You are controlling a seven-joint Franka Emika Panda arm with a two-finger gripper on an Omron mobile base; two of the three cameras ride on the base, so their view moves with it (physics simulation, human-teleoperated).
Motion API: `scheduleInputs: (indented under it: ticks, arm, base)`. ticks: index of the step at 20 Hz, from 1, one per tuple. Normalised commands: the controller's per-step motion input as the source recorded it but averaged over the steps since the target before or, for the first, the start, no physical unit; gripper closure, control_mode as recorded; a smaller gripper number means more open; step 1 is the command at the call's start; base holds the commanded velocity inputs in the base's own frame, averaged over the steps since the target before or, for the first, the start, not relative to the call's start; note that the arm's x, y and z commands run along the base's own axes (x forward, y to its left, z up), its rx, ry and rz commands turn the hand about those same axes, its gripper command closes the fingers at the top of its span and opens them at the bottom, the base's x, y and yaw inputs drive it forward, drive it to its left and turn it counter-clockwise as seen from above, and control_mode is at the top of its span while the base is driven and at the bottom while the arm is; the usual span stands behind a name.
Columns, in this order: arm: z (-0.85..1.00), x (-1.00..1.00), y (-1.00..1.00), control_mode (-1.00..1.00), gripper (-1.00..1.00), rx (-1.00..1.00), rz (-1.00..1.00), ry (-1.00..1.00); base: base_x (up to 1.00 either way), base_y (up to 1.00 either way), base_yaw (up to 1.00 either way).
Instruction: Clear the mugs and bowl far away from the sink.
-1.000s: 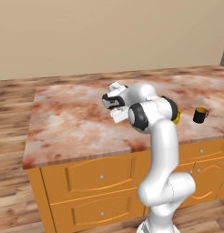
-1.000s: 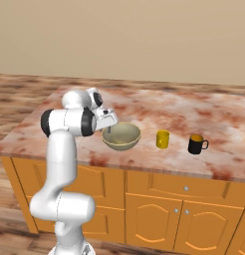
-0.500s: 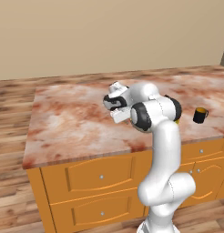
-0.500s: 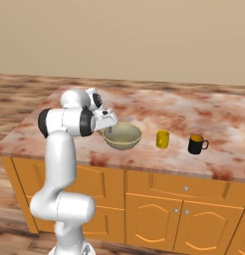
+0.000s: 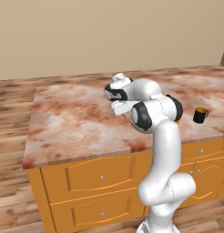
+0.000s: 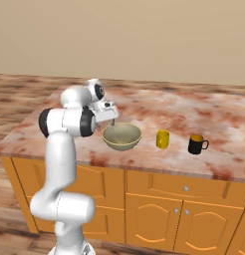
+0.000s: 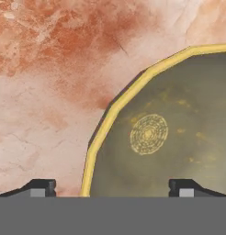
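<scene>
The olive-tan bowl (image 6: pixel 122 137) rests on the marble counter, near its front edge. My gripper (image 6: pixel 110 120) hangs just above the bowl's left rim, open. In the hand view the gripper (image 7: pixel 112 186) stands wide, one fingertip (image 7: pixel 39 187) over bare counter and the other over the bowl (image 7: pixel 179 137), with the yellow rim passing between them untouched. To the right of the bowl a yellow mug (image 6: pixel 163 139) stands upright, and further right a black mug (image 6: pixel 196 144) (image 5: pixel 200 115). The sink is out of view.
The marble counter (image 5: pixel 73 123) stretches wide and bare to the left of the arm and behind the bowl (image 6: pixel 194 107). Orange cabinet fronts (image 6: pixel 184 199) run below its front edge. A beige wall stands beyond the wood floor.
The jaws have spread from nearly shut on the bowl's rim to wide open, letting it go. The bowl and both mugs have stayed in place.
</scene>
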Motion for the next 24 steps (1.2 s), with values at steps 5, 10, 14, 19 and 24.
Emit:
scheduleInputs:
  ticks: [5,10,14,19,24]
  arm:
    - [1.0,-0.4,0.0,-1.0,-1.0,0.22,-0.02,-0.02]
    - [0.7,-1.0,-0.18,-1.0,-1.0,0.14,-0.04,-0.28]
    - [0.16,-1.0,-0.16,-1.0,-1.0,0.08,-0.01,-0.52]
    - [0.12,-0.96,-0.15,-1.0,-1.0,0.01,-0.13,-0.28]
    - [0.0,-0.42,0.0,-1.0,-1.0,-0.04,-0.23,0.07]
  base:
    - [0.0,0.0,0.0]
    - [0.0,0.0,0.0]
    - [0.0,0.0,0.0]
    - [0.0,0.0,0.0]
    - [0.0,0.0,0.0]
